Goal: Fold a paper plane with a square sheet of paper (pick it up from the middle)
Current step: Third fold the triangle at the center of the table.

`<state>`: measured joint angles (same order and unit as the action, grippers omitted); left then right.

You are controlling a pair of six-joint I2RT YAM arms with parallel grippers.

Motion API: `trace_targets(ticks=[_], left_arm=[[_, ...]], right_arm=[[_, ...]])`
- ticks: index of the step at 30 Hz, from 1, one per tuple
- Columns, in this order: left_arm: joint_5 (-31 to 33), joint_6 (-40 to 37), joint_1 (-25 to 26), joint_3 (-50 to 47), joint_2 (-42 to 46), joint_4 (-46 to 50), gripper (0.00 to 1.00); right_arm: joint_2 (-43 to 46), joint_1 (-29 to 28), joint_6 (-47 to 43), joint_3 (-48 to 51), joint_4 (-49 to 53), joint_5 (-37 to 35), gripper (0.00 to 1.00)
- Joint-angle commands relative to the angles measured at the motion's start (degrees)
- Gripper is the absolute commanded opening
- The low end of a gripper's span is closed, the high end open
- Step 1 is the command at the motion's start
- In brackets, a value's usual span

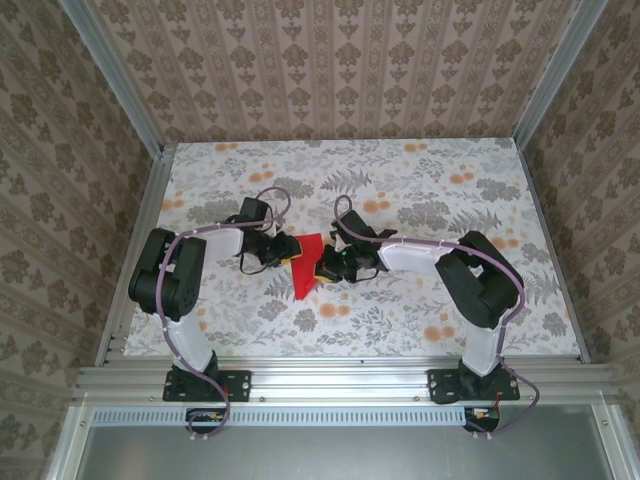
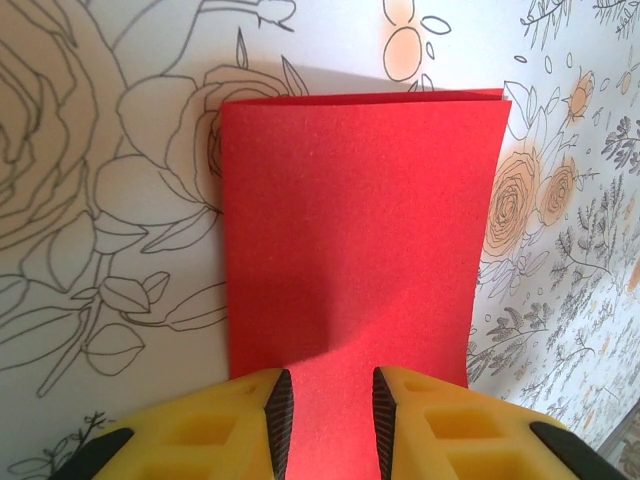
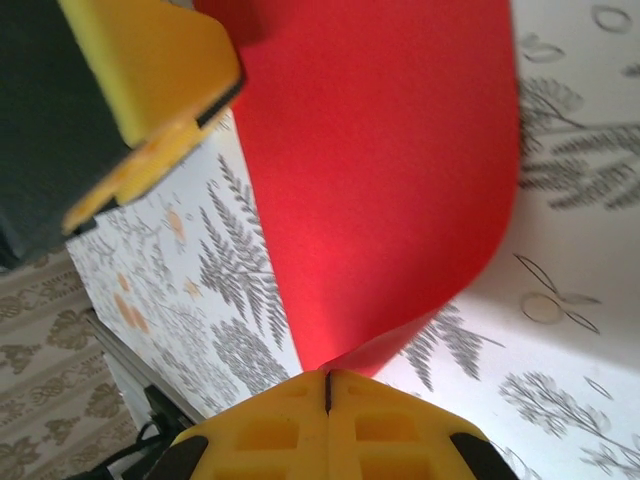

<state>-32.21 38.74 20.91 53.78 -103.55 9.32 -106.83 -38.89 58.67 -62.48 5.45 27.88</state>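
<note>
square sheet of paper [image 2: 350,230] folded double, mid table [image 1: 420,170]. right gripper [image 3: 327,385] clamped on its curled edge; left gripper [image 2: 328,400] jaws apart, straddling sheet. align layers flush, press crease slowly, no tugging.

Paper [image 2: 350,230] near edge behind L fingers [image 2: 215,425]

Brightly, evenly lit; soft shadow on bench [image 2: 90,330] above the square sheet of paper [image 2: 350,230]; crisp focus on it.
</note>
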Motion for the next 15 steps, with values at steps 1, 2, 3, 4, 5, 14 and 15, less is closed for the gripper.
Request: trace_targets(ticks=[1,2,3,4,5,14,15], left_arm=[[1.5,-1.9,0.3,-0.4,-2.5,2.4,0.31],[1.6,-2.0,0.3,-0.3,-2.4,2.5,0.31],[1.6,-2.1,0.3,-0.3,-2.4,2.6,0.31],[1.7,-2.2,0.3,-0.3,-2.4,2.7,0.31],[1.7,-2.2,0.2,-0.3,-2.4,2.8,0.31],[1.5,-2.5,0.4,-0.4,-2.2,3.1,0.31],[1.5,-2.5,0.4,-0.4,-2.2,3.0,0.31]], right_arm=[[-1.8,0.2,2.6,-2.2,-2.9,0.1,0.01],[-2.1,0.2,2.9,-2.3,-3.5,0.0,0.02],[-2.6,0.2,3.3,-2.5,-4.3,0.0,0.02],[-3.0,0.2,3.5,-2.7,-4.9,0.0,0.02],[-3.4,0.2,3.6,-3.1,-4.9,0.1,0.02],[-7.0,-0.4,0.5,-7.7,-1.4,1.0,0.04],[-7.4,-0.5,0.1,-8.3,-0.9,1.1,0.04]])
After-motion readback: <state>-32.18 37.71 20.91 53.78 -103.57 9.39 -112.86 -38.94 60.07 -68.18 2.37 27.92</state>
